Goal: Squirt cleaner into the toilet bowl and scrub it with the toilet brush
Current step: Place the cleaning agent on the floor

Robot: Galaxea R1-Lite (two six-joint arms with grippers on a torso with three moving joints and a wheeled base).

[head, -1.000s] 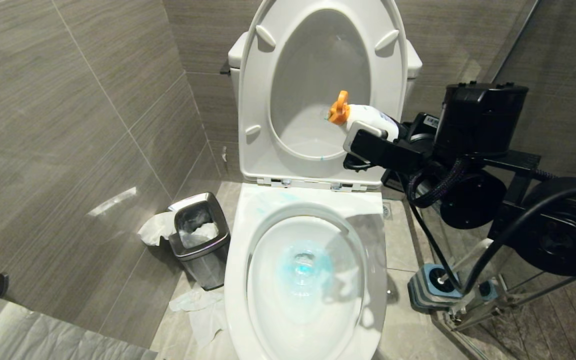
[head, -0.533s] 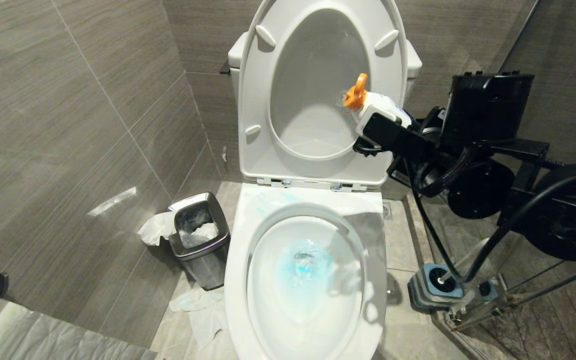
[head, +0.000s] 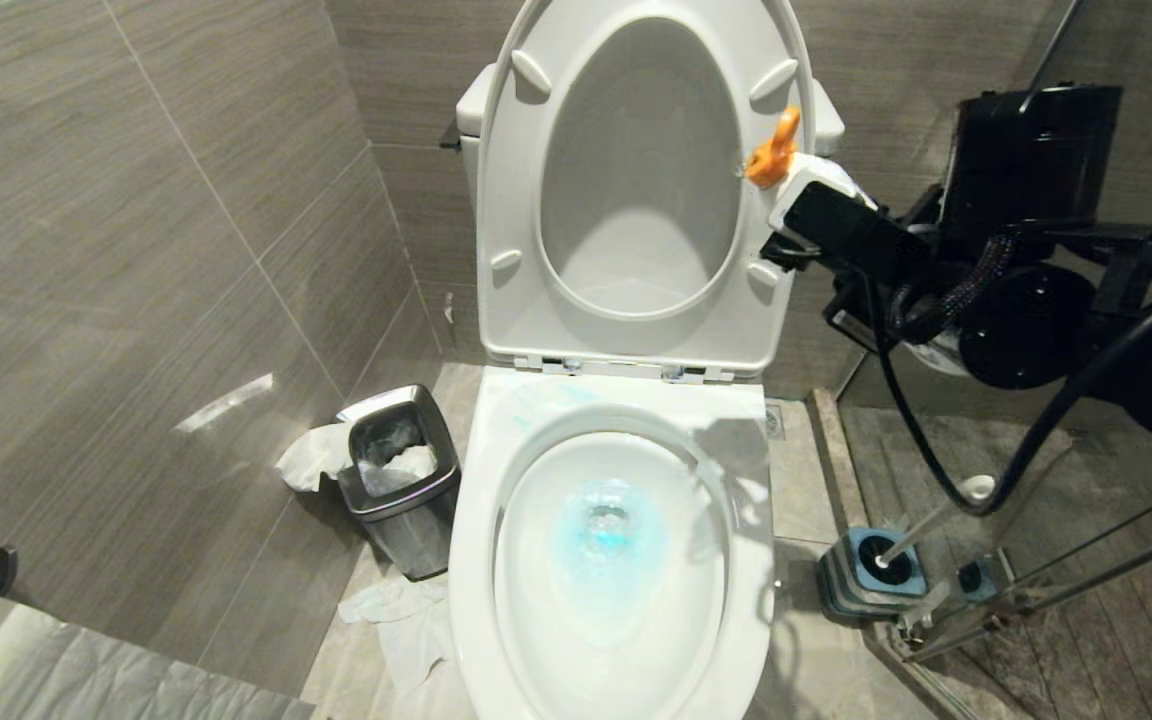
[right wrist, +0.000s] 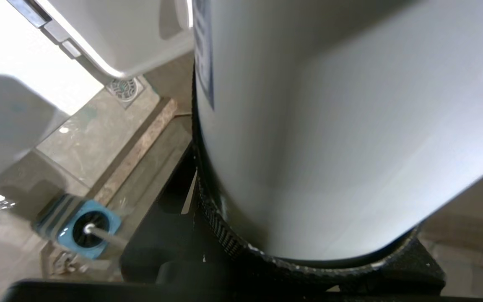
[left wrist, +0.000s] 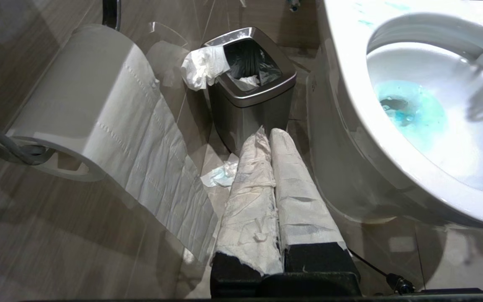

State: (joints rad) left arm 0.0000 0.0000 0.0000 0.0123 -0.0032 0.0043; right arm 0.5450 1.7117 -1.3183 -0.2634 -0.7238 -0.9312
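The white toilet bowl (head: 476,520) stands open below me, its seat and lid (head: 636,330) raised. Turquoise cleaner (head: 601,530) tints the water at the basin's bottom, and shows again as cleaner (left wrist: 409,111) in the left wrist view. My right gripper (head: 804,200) is shut on a white bottle with an orange spout (head: 774,150), held high by the raised seat's right edge. The bottle (right wrist: 329,126) fills the right wrist view. The toilet brush (head: 936,515) stands in its blue-topped holder (head: 871,570) on the floor to the bowl's right. My left gripper (left wrist: 268,134) is shut, low beside the bowl's left.
A steel waste bin (head: 401,480) with tissue in it stands left of the bowl. Crumpled tissue (head: 406,615) lies on the floor before it. A toilet paper roll (left wrist: 86,105) hangs at the left. A floor drain (head: 774,420) and a metal frame (head: 986,600) are on the right.
My right gripper has carried the bottle up and to the right, from in front of the raised seat's opening to its right edge. The left gripper has not moved.
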